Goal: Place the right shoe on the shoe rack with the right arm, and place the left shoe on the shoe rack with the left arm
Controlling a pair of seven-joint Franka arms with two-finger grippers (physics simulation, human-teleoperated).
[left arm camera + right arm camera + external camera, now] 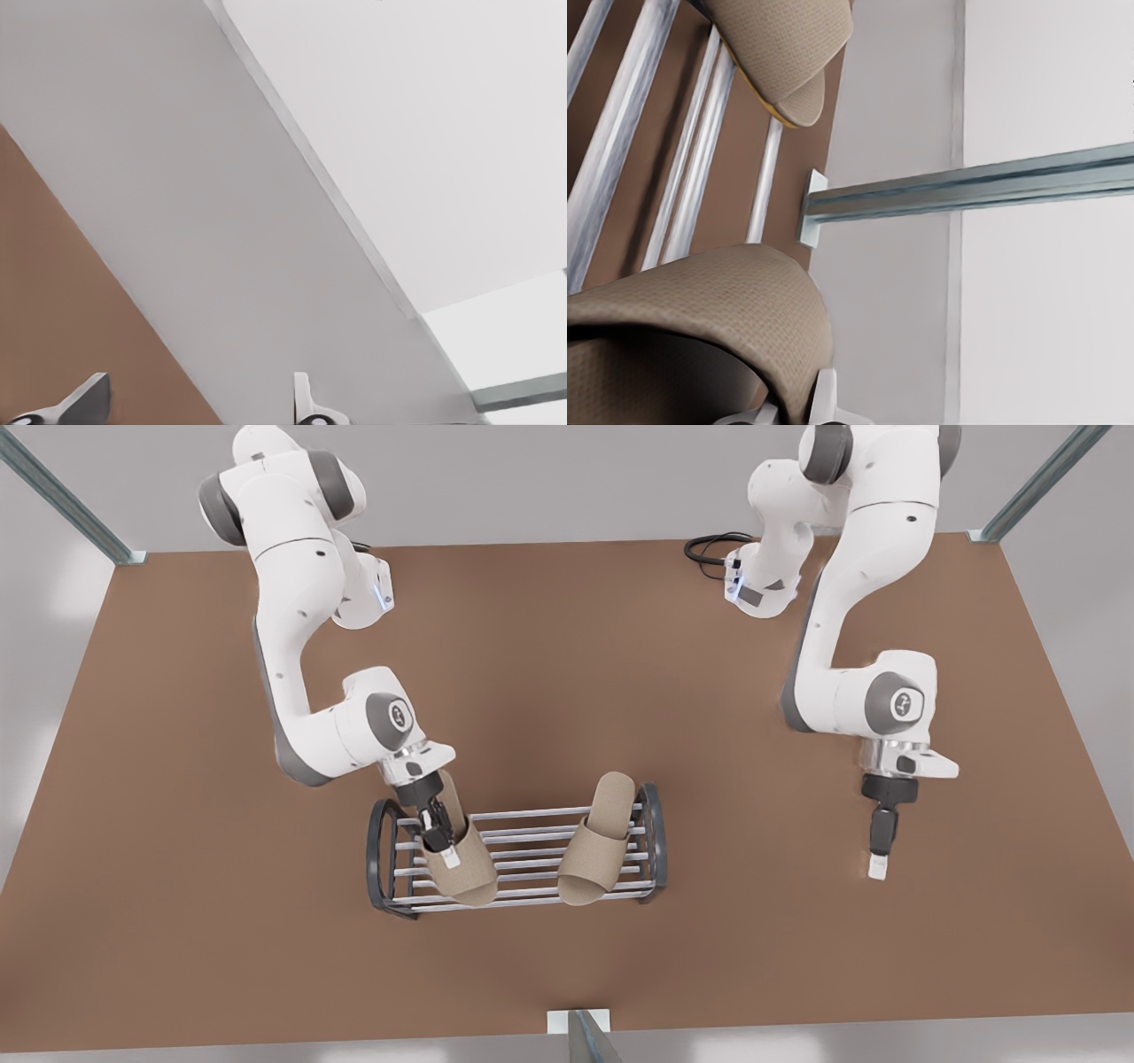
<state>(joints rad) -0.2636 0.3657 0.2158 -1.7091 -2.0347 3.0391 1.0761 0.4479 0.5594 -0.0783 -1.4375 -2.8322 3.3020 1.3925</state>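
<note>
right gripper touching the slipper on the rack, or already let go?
Touching. In the front view the right gripper reaches into the slipper lying on the shoe rack; in the right wrist view a fingertip presses its strap.

a brown table (567, 655) with metal frame posts (62, 500) at its corners and what may be a black cable (709, 547).

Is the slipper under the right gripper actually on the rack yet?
On. The slipper lies across the shoe rack bars, with the right gripper gripping its strap; the left gripper waits apart.
</note>
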